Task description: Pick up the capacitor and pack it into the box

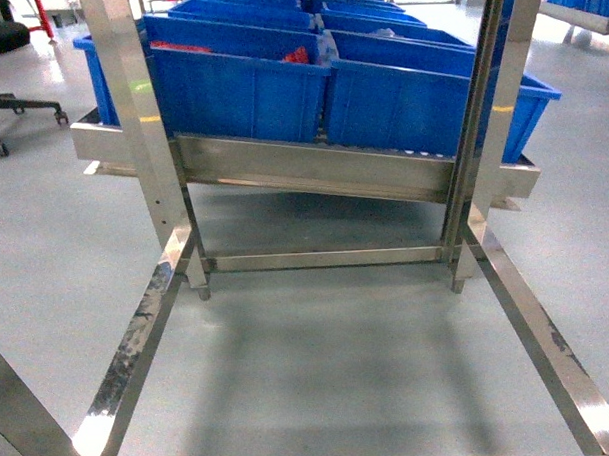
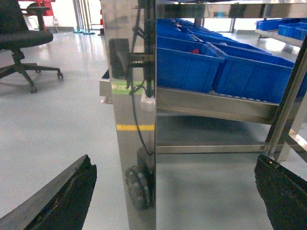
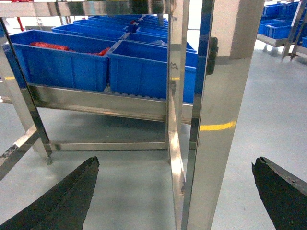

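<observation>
Head view is looking down through a steel rack frame (image 1: 138, 344) onto grey floor (image 1: 340, 377); neither arm is showing in it. Past the frame's crossbar, a steel shelf (image 1: 312, 168) is carrying rows of blue bins (image 1: 240, 95), one of them showing something red (image 1: 297, 56) inside, too small to identify.

Left wrist view: left gripper (image 2: 175, 191) is sitting wide, its two black fingers (image 2: 67, 196) at the bottom corners with nothing between them. It's facing a steel upright (image 2: 128, 120) just ahead, with yellow and green tape marks and a cable running down it. An office chair (image 2: 24, 43) is standing further back on the left.

Right wrist view: right gripper (image 3: 175, 191) is also spread wide and holding nothing, facing another steel post (image 3: 211, 120) with a yellow mark; the blue bins are sitting beyond it on the shelf.

Pink box isn't showing in any view, and I can't tell whether any capacitor is in view.
</observation>
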You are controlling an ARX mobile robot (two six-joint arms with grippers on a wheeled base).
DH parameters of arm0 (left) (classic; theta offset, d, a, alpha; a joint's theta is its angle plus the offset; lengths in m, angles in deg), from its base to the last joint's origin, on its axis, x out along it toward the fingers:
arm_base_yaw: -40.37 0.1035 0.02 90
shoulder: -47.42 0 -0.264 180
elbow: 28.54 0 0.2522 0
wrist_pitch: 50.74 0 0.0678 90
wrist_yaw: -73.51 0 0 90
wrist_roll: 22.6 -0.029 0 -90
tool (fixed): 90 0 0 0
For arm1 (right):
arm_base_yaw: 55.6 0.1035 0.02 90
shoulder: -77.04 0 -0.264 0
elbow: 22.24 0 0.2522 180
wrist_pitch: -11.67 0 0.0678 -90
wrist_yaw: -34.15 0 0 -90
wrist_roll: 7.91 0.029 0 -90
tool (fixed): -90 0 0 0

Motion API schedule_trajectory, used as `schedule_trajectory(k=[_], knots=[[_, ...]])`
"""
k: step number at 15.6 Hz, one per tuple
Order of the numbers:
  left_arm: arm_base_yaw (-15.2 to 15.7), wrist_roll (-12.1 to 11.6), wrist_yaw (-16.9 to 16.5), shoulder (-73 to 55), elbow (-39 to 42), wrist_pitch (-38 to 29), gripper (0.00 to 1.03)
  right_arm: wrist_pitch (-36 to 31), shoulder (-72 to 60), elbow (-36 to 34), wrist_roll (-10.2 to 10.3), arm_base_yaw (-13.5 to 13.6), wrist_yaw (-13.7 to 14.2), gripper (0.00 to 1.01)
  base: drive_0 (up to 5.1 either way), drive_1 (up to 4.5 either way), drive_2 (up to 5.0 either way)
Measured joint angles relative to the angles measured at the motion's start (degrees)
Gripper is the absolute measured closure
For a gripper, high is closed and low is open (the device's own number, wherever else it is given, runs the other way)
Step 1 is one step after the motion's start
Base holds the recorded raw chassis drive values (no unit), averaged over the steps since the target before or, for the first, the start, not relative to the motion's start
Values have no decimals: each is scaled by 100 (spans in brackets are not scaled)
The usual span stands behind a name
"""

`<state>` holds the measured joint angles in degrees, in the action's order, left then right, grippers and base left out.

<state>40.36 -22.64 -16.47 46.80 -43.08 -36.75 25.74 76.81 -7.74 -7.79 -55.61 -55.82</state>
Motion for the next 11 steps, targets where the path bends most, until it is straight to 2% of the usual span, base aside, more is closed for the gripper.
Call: schedule_trajectory(k=[11], knots=[[0, 0, 0, 0, 0, 2, 5, 0, 0, 0, 2, 0, 0, 3, 0, 0, 0]])
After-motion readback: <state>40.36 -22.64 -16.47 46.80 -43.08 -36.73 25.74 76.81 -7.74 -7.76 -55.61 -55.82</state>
